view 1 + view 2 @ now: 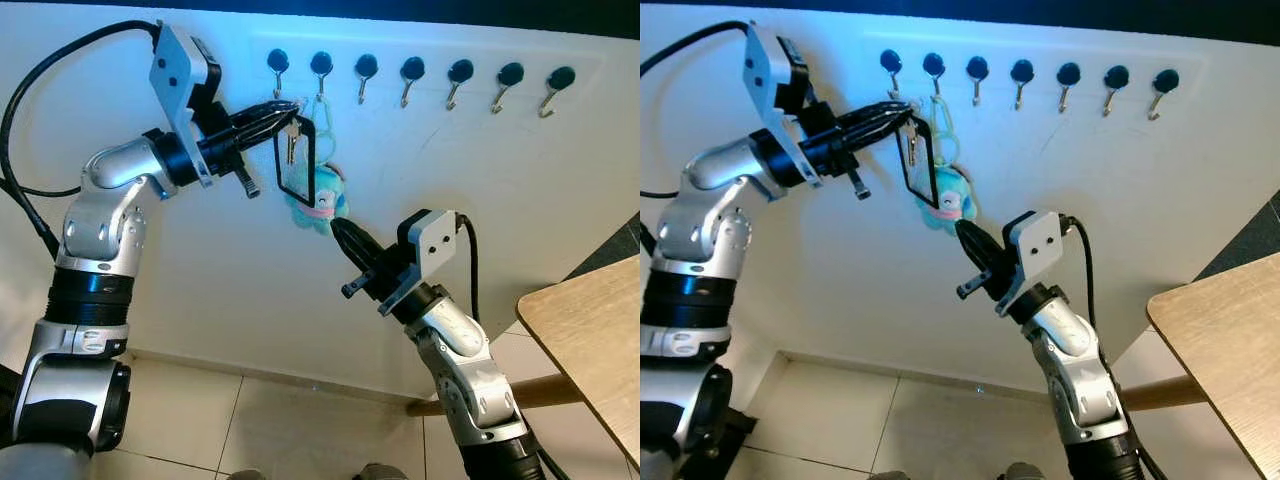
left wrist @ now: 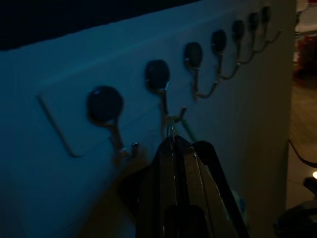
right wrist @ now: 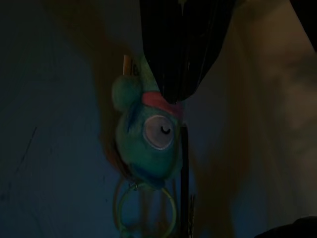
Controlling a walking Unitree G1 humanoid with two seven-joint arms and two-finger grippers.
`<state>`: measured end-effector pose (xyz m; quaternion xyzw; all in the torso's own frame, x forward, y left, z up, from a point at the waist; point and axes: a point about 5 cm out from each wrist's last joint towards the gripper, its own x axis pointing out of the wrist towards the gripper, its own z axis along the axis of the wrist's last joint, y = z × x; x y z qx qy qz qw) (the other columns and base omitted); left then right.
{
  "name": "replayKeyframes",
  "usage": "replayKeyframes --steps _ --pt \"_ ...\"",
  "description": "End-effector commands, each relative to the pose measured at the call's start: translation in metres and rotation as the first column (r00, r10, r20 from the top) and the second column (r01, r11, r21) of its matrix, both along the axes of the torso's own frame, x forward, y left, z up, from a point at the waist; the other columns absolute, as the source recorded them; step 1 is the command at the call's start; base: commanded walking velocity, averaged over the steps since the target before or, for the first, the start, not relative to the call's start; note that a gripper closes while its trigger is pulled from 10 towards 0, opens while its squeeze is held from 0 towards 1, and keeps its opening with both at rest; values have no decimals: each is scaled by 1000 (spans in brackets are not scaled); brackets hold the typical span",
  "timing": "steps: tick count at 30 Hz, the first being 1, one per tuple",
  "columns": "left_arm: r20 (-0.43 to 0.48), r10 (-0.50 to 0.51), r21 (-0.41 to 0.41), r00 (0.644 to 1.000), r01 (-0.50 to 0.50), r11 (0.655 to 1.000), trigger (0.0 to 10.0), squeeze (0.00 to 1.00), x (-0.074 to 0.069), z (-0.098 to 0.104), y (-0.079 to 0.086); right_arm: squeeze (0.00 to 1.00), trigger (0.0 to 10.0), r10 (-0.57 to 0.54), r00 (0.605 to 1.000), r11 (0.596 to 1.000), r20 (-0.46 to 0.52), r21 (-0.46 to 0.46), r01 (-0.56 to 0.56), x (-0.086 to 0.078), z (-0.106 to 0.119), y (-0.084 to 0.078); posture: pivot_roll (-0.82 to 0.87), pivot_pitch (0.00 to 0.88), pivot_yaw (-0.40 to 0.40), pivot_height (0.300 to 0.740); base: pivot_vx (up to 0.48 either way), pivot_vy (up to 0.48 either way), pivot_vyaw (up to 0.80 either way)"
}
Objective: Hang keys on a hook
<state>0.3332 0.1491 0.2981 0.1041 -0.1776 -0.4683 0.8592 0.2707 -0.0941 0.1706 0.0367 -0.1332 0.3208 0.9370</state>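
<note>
A row of black-capped metal hooks point(image 1: 412, 70) runs along the white wall. The key bunch has a silver key point(image 1: 291, 148), a black strap loop point(image 1: 277, 160) and a teal plush toy point(image 1: 320, 200). It hangs just under the first hook point(image 1: 278, 62) and second hook point(image 1: 321, 66). A pale green cord point(image 1: 327, 112) rises from it toward the second hook. My left gripper point(image 1: 290, 106) is shut on the key ring point(image 2: 171, 133) at the top of the bunch. Right below the plush toy point(image 3: 148, 134), my right gripper point(image 1: 340, 232) points up at it, fingers together and empty.
A wooden table point(image 1: 590, 330) stands at the right, its corner close to my right arm. Below the wall lies a pale tiled floor point(image 1: 300, 430). Several hooks to the right of the bunch are bare.
</note>
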Motion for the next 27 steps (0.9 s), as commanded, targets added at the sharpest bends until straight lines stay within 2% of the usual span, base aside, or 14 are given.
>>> replayKeyframes --steps 1,4,10,18,27 --pt "4 -9 -18 1000 9 1000 10000 0 -1 0 1 0 10000 17 1000 1000 7 9 -17 -3 3 3 28 57 13 740 0 0 0" --pt "26 -77 -29 997 78 997 10000 0 -10 3 -2 0 10000 11 1000 1000 2 24 -11 -2 4 2 29 57 12 740 0 0 0" --pt "38 -84 -60 996 87 994 10000 0 -12 6 -3 0 10000 10 1000 999 1 31 -10 -2 5 1 28 59 11 740 0 0 0" --pt "26 -71 -72 997 72 995 10000 0 -8 3 -4 0 10000 9 1000 999 -4 34 -9 1 5 1 29 59 11 740 0 0 0" --pt "-27 -53 -74 998 51 996 10000 0 1 -4 -12 0 10000 9 1000 999 -7 42 -9 2 6 3 23 61 16 740 0 0 0"
